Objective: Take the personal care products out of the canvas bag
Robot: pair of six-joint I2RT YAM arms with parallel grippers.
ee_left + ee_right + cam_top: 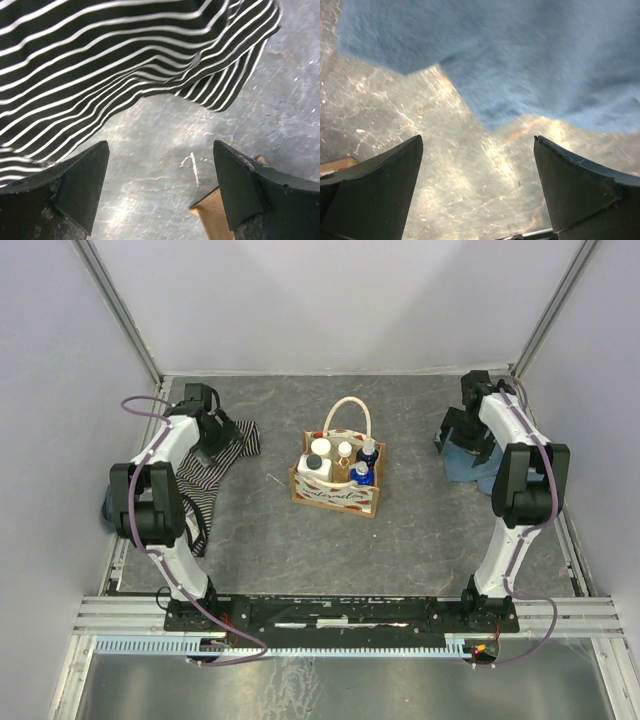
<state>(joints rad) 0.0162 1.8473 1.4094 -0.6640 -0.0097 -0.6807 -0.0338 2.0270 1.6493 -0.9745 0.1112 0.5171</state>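
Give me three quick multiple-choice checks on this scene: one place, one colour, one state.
1. The canvas bag stands: A) in the middle B) at the far left wall C) on the near rail.
2. The cloth by the right gripper is: A) red B) blue C) green.
3. The fingers of the left gripper are: A) shut B) open, nothing between C) out of view.
Answers: 1 A, the top view shows it central; 2 B, blue in the right wrist view; 3 B, bare table shows between them.

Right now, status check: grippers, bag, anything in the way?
Left gripper open, empty, beside striped garment. Right gripper open, empty, beside blue cloth. Canvas bag upright between arms, bottles inside. Nothing seen blocking the bag.
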